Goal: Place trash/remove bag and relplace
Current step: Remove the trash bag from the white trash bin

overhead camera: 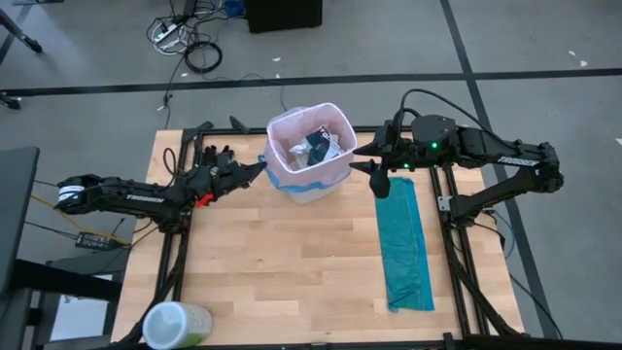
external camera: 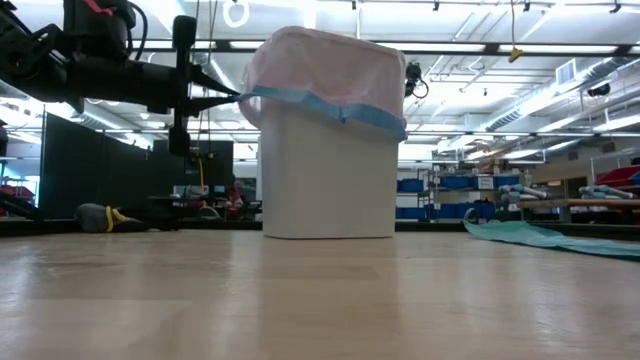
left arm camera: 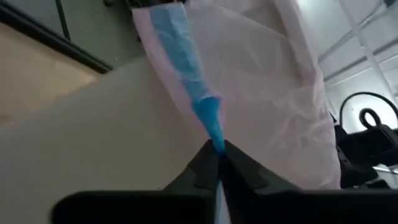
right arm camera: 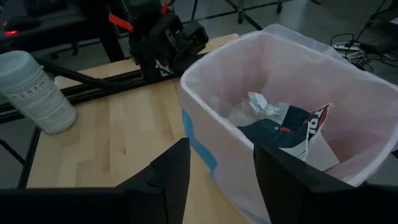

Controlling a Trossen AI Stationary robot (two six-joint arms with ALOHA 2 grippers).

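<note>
The left pincer (left arm camera: 219, 163) is clenched on the blue band of the thin translucent pale pink plastic bag (overhead camera: 292, 170), its two dark fingertips (left arm camera: 239, 168) pressed together with a fold of the band pulled out to a point between them. That bag lines the white plastic bin (external camera: 325, 170), its rim turned down over the bin's lip, and the bin stands at the far middle of the pale wooden bench (overhead camera: 282, 262). In the low view the left pincer (external camera: 232, 97) reaches the bag (external camera: 320, 65) at rim height from the side.

Inside the bag lies the trash (right arm camera: 283, 127): a crumpled white paper, a dark packet with red and white print, and a pale sheet beneath them; from above the trash (overhead camera: 316, 146) sits near the bin's middle.

The right pincer (right arm camera: 216, 165) is released, its fingers part open just outside the bag's right side, neither over the bag's mouth. In the high view the right pincer (overhead camera: 362, 165) is just beside the bin on the side opposite the left one.

An opaque teal-green plastic bag (overhead camera: 405, 243) lies flat and long on the bench's right part. A white cylindrical canister with a pale green lid (overhead camera: 175, 326) stands at the near left corner.
</note>
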